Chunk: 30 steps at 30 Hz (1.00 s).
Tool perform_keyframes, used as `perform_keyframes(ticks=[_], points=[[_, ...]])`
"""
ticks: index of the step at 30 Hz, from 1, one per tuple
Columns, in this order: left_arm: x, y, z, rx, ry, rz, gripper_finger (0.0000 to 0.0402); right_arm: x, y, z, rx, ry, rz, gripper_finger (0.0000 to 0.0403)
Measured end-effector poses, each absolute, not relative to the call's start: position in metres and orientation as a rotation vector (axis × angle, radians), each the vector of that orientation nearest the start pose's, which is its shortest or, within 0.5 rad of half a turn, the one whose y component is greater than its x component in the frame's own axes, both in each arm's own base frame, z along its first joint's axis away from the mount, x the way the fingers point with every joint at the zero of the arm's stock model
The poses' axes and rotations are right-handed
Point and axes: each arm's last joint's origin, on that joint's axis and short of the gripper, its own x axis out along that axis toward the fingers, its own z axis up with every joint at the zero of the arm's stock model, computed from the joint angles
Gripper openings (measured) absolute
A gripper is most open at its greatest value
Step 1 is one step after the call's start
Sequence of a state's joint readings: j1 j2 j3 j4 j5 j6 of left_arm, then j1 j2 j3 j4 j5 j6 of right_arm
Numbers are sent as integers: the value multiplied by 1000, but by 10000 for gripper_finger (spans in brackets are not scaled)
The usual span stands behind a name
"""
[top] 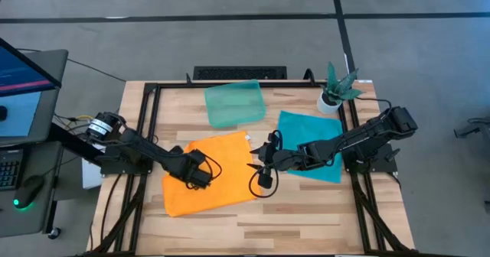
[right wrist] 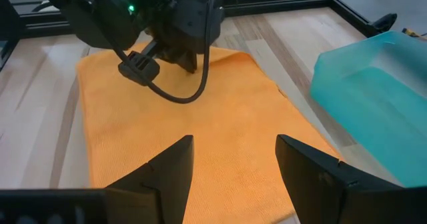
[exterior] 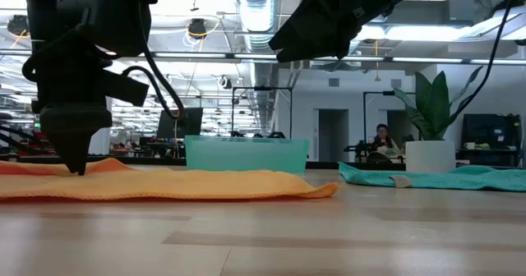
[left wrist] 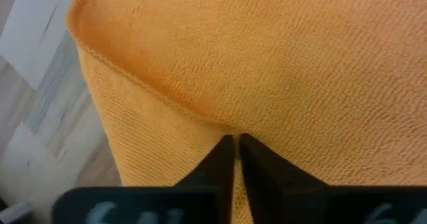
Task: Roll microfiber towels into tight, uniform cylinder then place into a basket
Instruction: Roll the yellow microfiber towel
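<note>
**Left claw pinching orange towel edge; right claw spread above it**

Orange microfiber towel (left wrist: 280,71) fills the left wrist view: fine looped nap, stitched hem, one edge folded over on itself. Left claw (left wrist: 235,159) has its two dark fingers pressed together right at that hem, pinching the fabric fold. From above, left claw (top: 197,170) sits on the towel's left-centre part.

Orange towel (top: 214,173) lies flat on the pale wood-plank desk (top: 306,211), roughly square, slightly skewed to the desk edges; long axis not clear. Low view shows it lying thin, with a soft wrinkle at its right end.

Right claw (top: 262,163) hovers over the towel's right edge, fingers spread wide, nothing between them. Right wrist view looks past them across the orange cloth at the left arm.

Teal-blue towel (top: 310,144) lies flat under the right arm, well right of the orange one, loosely rumpled in the low view.

Basket (top: 234,103): shallow translucent pale-green plastic tray, rectangular, rounded corners, at the desk's far side, long axis about left-right, slightly tilted. Nothing visible inside.

White pot with green plant (top: 334,91) sits at the far right corner.
</note>
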<state>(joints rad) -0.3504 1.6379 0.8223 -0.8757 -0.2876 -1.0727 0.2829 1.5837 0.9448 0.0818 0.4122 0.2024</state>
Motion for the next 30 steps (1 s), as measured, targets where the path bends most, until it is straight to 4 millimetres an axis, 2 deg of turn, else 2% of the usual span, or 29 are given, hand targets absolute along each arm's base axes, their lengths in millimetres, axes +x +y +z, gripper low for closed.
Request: perform_keyframes(ticks=[6, 12, 19, 24, 30], points=[[227, -74, 137, -276, 1399, 757, 8, 326, 83, 220, 8, 508, -176, 237], [234, -81, 151, -204, 1334, 766, 2, 326, 85, 219, 29, 525, -98, 237], [233, -94, 164, -140, 1306, 775, 1, 333, 88, 201, 0, 572, -52, 237], [218, -96, 173, -81, 1321, 923, 0, 338, 88, 184, -77, 614, -37, 237], [201, -90, 180, -63, 1322, 1142, 0, 347, 91, 175, -49, 581, 13, 237]])
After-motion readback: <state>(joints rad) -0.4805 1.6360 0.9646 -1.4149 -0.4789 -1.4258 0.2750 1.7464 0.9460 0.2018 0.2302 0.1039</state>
